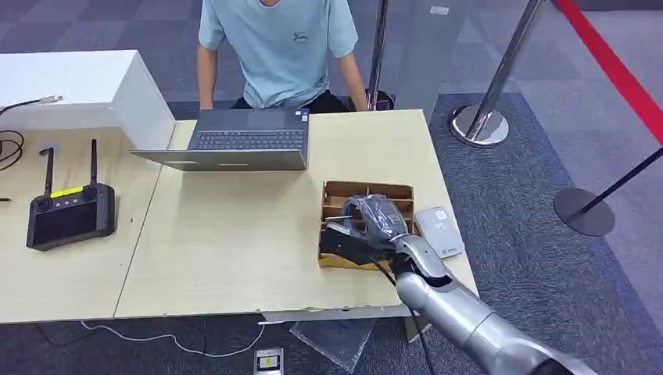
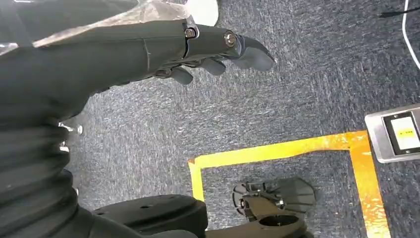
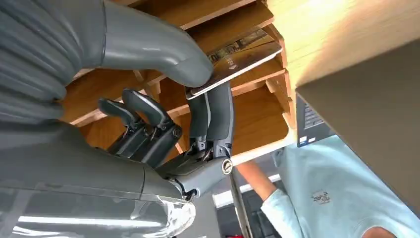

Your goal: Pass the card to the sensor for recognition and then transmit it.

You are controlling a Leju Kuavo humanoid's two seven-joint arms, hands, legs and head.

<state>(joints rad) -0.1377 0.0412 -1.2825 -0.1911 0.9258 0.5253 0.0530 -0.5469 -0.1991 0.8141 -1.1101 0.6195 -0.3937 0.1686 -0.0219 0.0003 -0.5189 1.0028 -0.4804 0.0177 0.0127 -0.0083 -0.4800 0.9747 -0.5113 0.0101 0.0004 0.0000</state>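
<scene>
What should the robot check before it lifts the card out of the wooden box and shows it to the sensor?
1. Card held: ok. The right hand pinches the card between thumb and fingers.
2. Card free of the wooden box: not ok. It is still among the dividers.
3. Sensor reachable: ok. The white pad lies on the table right beside the box.
4. Path to the sensor: ok, nothing lies between them.
5. Left hand out of the way: ok, it hangs over the floor, holding nothing.
6. Person ready to take the card: cannot tell.
</scene>
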